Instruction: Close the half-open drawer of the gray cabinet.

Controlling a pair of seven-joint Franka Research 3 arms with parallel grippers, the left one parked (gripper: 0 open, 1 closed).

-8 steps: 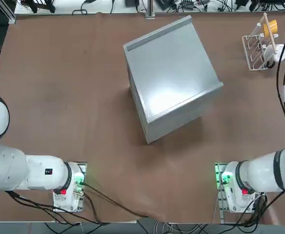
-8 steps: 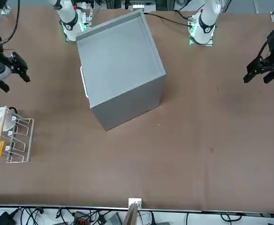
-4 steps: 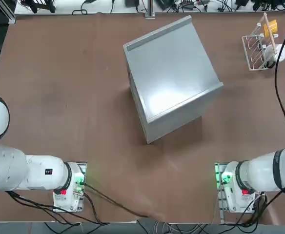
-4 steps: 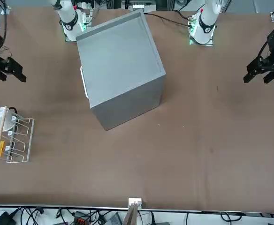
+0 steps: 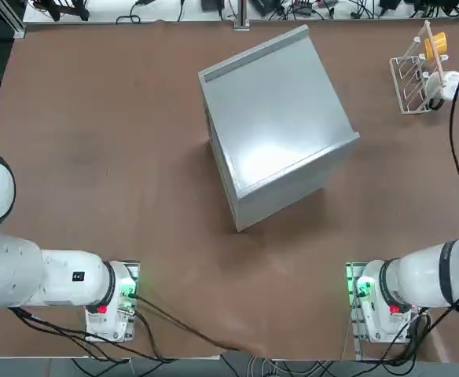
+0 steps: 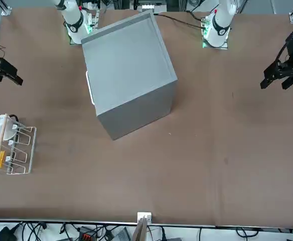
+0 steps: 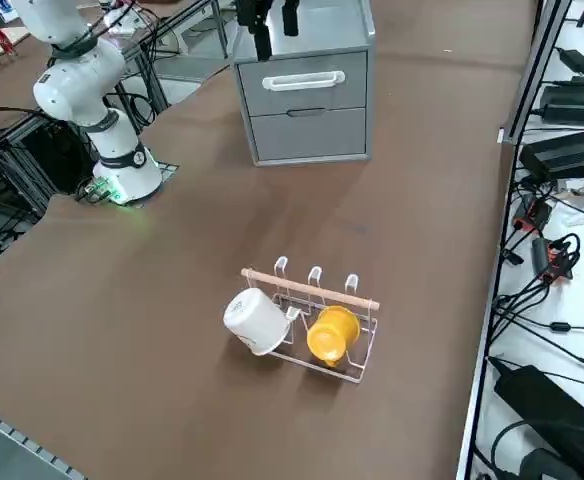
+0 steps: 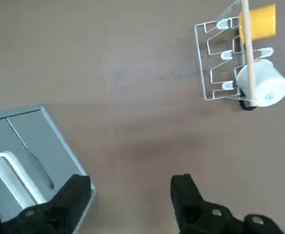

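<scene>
The gray cabinet (image 5: 280,118) has its drawer (image 7: 302,82) shut flush. Beyond its handled side, the right claw (image 8: 130,183) hangs wide open, gripping nothing.

The right gripper (image 8: 131,181) hangs wide open, one black finger overlapping the gray cabinet (image 8: 59,161) with its white handle (image 8: 20,175). Well apart, the wire rack (image 8: 215,63) holds a yellow mug (image 8: 260,22) and a white mug (image 8: 268,85) on the brown table (image 8: 128,126).
</scene>
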